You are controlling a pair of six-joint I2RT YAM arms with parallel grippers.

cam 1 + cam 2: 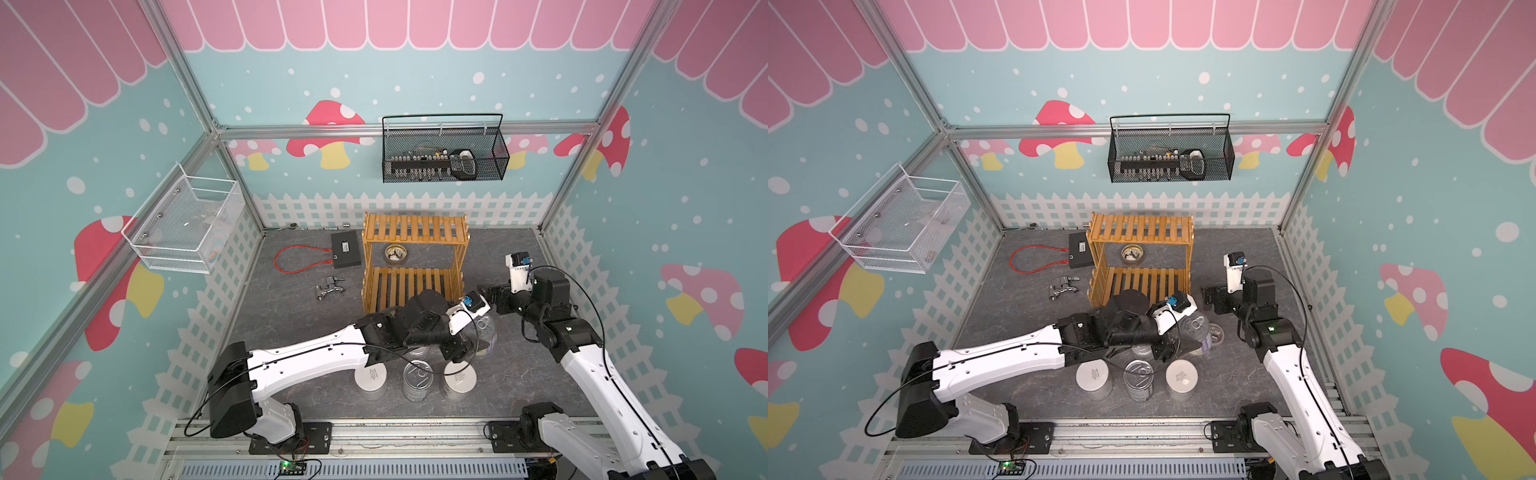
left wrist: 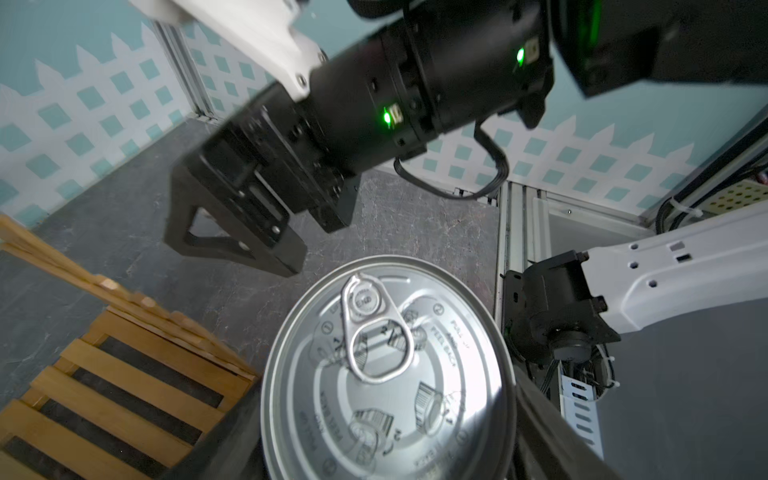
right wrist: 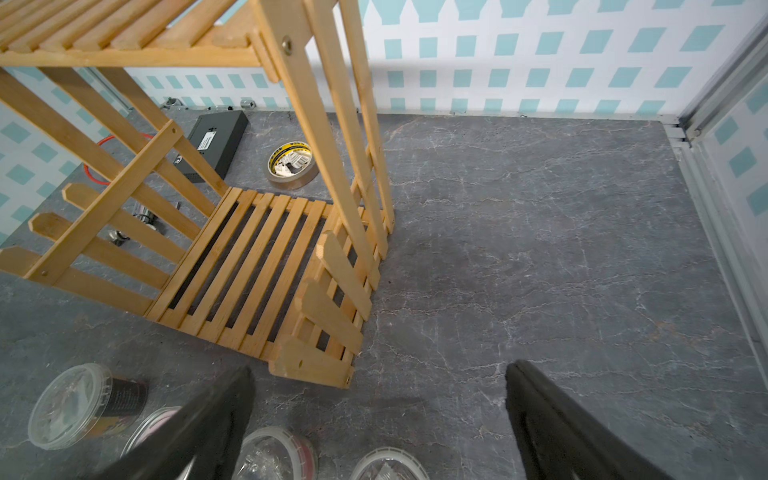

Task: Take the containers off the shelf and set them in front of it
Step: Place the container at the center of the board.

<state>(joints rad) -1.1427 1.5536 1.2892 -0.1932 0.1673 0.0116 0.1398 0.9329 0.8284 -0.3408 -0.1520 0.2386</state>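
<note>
Pull-tab tin (image 2: 386,353): upright, clamped in left tool (image 2: 374,440), just before bare shelf (image 3: 257,266); right tool (image 3: 380,374) wide open, empty.

Left arm (image 1: 307,357) was stretched out low from its base toward centre-right, with the wrist (image 1: 419,322) folded over so that our left gripper (image 2: 374,415) pointed right and somewhat down. Its jaws were closed on a tin (image 2: 386,374), one finger against each side. Right arm (image 1: 590,374) rose from its base, bent sharply at the elbow, and its forearm doubled back toward centre. Right gripper (image 3: 379,370) was angled downward with its fingers (image 3: 199,424) spread wide. In both top views we saw it just beside the left wrist, not touching.
</note>
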